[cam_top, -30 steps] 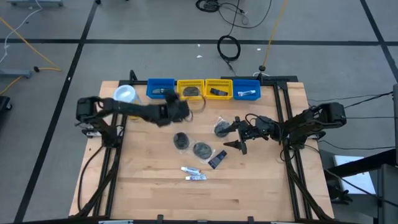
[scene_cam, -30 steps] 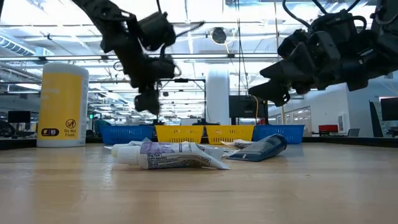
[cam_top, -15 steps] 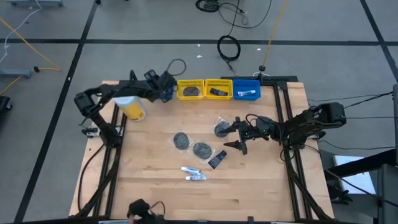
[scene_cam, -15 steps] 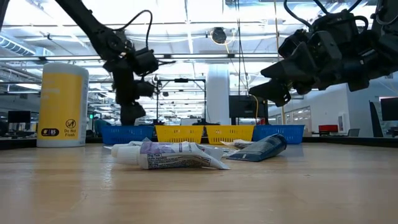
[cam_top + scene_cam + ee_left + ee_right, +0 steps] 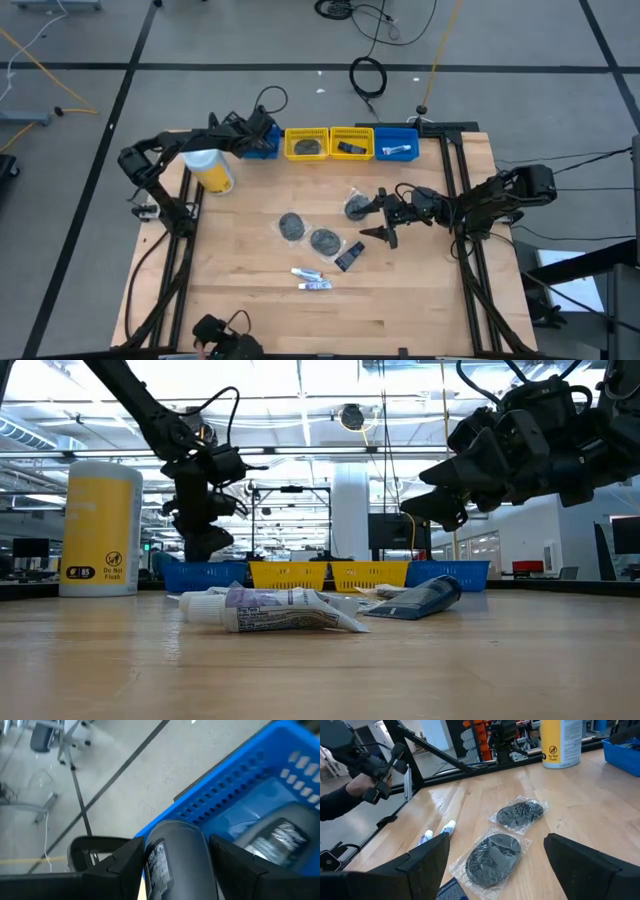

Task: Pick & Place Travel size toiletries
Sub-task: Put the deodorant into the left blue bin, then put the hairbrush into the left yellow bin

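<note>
My left gripper (image 5: 266, 138) is at the table's far left, over the left blue bin (image 5: 250, 150), and is shut on a small dark bottle (image 5: 175, 855). Another dark item (image 5: 280, 837) lies inside that bin. My right gripper (image 5: 380, 218) hangs open and empty above the table right of centre. Below and beside it lie three grey discs in clear wrap (image 5: 291, 225) (image 5: 324, 240) (image 5: 356, 206). A dark pouch (image 5: 349, 256) and thin white tubes (image 5: 312, 279) lie nearer the front. My left gripper pinches the dark bottle's rounded sides (image 5: 155, 862) between its two fingers, which lie along the bottle. The fingers come slanting down from the table's left. The bottle is lifted clear, above the blue bin's rim (image 5: 220, 795).
Two yellow bins (image 5: 307, 144) (image 5: 351, 144) and a second blue bin (image 5: 398, 146) line the far edge. A large yellow canister with a white lid (image 5: 210, 168) stands at the far left. A person's hand (image 5: 370, 780) shows beyond the table's near edge.
My left gripper has gone from above the table's middle toward the far left corner and now hangs lower, over the left blue bin. My right gripper has kept still.
</note>
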`<state>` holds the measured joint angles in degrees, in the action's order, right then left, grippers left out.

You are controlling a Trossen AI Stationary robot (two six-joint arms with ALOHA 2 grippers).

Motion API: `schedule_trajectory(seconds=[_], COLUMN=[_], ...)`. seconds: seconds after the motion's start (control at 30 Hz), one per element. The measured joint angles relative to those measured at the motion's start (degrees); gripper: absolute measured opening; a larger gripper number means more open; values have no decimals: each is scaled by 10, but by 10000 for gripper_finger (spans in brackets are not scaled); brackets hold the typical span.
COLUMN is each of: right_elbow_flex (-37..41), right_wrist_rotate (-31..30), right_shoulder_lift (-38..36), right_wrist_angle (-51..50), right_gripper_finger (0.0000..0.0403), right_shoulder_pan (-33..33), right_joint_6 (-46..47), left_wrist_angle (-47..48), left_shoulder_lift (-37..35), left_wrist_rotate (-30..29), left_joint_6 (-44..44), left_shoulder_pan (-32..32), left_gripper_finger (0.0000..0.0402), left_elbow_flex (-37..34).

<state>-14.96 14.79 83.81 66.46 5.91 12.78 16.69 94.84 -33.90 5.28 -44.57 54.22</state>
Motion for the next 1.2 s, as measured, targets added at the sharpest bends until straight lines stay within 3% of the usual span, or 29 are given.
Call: schedule_trajectory(seconds=[0.37,0.53,0.67,0.8,0.93,1.03,1.2], right_elbow_flex=[0,0,0,0,0,0,0], right_wrist_rotate=[-1,-1,-2,-2,-2,-3,-65], right_shoulder_lift=[0,0,0,0,0,0,0], right_wrist_angle=[1,1,1,1,1,-8,-46], right_gripper_finger=[320,320,320,320,320,320,320], right_shoulder_pan=[0,0,0,0,0,0,0], right_joint_6=[0,0,0,0,0,-2,-3], left_wrist_angle=[-45,-63,-23,2,-1,-7,-64], left_shoulder_lift=[22,22,22,17,-2,-12,-13], left_wrist_rotate=[81,118,108,57,20,29,66], left_joint_6=[-41,-41,-42,-48,-44,-43,-38], left_shoulder_pan=[-19,-21,-27,-26,-13,6,53], left_gripper_finger=[212,256,305,332,332,318,288], left_elbow_flex=[0,1,17,34,36,36,13])
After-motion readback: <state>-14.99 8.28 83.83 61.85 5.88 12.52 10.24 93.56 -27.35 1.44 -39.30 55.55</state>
